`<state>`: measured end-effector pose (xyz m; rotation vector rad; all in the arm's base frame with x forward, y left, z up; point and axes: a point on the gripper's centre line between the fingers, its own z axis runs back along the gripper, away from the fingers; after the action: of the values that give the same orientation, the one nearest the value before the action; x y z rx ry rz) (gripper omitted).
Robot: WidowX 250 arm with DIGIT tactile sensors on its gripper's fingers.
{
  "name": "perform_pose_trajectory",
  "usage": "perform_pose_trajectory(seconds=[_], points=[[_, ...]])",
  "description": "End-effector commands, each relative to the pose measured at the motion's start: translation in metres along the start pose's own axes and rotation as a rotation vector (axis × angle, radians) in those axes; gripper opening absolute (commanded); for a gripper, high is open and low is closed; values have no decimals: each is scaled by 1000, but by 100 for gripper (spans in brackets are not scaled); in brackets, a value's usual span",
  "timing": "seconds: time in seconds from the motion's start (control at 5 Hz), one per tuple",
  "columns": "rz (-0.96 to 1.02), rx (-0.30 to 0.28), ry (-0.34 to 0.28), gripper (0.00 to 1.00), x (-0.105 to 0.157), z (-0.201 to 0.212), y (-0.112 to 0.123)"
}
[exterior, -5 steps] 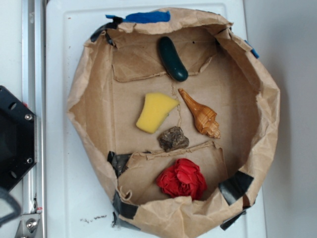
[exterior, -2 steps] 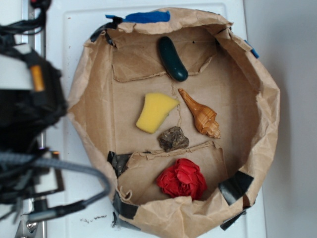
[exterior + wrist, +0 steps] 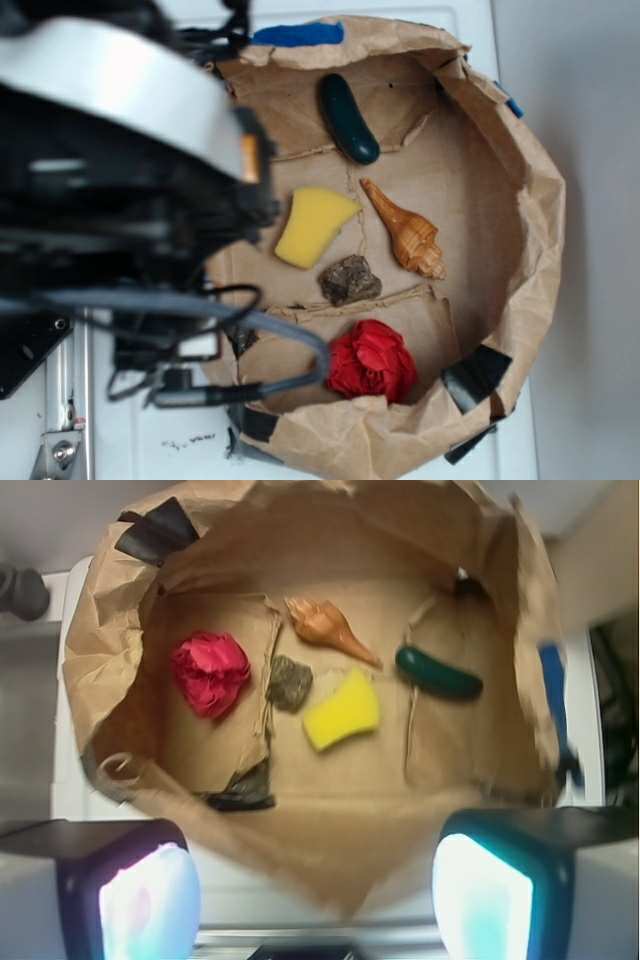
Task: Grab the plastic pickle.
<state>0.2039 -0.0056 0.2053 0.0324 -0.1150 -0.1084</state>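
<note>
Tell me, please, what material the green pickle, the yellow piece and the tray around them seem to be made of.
The pickle looks like smooth, glossy plastic: light glints on its dark green skin. The yellow piece seems a soft matte sponge, probably foam; its pores are too small to see. The tray is creased brown paper, patched with black and blue tape.
</note>
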Motion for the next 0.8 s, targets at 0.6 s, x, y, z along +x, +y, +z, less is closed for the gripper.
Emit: perform_pose_trajectory(seconds=[0.6], points=[[-24,-45,-97,100,44,22,18]])
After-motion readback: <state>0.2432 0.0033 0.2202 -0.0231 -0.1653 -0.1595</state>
